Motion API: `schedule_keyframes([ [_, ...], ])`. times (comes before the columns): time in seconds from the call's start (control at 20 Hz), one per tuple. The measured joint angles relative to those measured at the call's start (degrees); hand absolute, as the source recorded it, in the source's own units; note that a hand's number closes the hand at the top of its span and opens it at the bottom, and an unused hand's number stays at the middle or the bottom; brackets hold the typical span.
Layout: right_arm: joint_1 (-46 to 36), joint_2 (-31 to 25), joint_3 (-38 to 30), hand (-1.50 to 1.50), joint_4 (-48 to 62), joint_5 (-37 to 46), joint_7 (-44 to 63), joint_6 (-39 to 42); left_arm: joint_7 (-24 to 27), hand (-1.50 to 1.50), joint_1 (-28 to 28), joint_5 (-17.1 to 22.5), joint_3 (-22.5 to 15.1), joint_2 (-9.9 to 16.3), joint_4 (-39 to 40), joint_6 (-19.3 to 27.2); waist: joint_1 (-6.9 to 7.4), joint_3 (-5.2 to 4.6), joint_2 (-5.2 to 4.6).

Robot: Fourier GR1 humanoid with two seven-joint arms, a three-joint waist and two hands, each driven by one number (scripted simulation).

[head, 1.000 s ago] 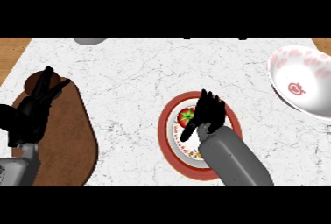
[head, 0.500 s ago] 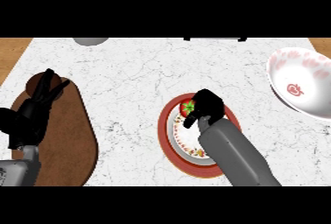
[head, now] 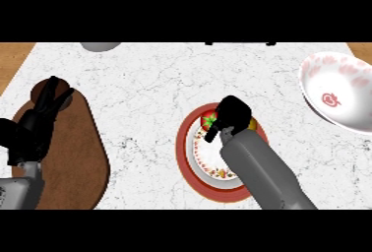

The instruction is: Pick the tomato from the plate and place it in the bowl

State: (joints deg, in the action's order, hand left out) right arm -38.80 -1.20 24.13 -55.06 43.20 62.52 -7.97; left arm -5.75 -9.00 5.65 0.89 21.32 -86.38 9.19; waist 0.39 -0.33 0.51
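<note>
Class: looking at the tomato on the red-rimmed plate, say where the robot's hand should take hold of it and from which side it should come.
Grip the tomato around its round sides, coming from above. It sits at the far part of the plate, whose raised rim would likely block a low sideways approach. The right hand is already over it, hiding its right side; the rest shows.

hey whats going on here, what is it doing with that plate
The right hand is curled down over the tomato at the far side of the red-rimmed plate, with only part of the tomato showing beside the fingers. The tomato sits on the plate, not yet lifted. The white bowl with red markings waits at the right edge of the marble counter, with nothing in it. The left hand rests at the left, above a brown cutting board.
</note>
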Motion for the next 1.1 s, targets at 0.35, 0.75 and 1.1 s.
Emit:
schedule_keyframes([
  [0.35,-12.93,-8.1,-10.03,1.5,14.52,-0.71,-5.71,1.04,0.08,0.0,-0.89,-0.74,-0.55,-1.1,-0.12,-0.17,1.37,0.29,-1.09],
  [0.75,-25.69,-13.92,-9.21,1.5,20.02,8.36,-3.31,-0.46,-0.57,0.0,0.16,-0.45,0.16,-1.07,-1.24,-0.78,0.96,0.28,-0.67],
  [1.1,-31.71,-18.15,-10.0,1.5,17.04,15.52,-0.72,-3.35,-0.57,0.0,0.73,-0.97,0.92,-0.79,-1.05,-0.74,0.04,0.27,-0.34],
])
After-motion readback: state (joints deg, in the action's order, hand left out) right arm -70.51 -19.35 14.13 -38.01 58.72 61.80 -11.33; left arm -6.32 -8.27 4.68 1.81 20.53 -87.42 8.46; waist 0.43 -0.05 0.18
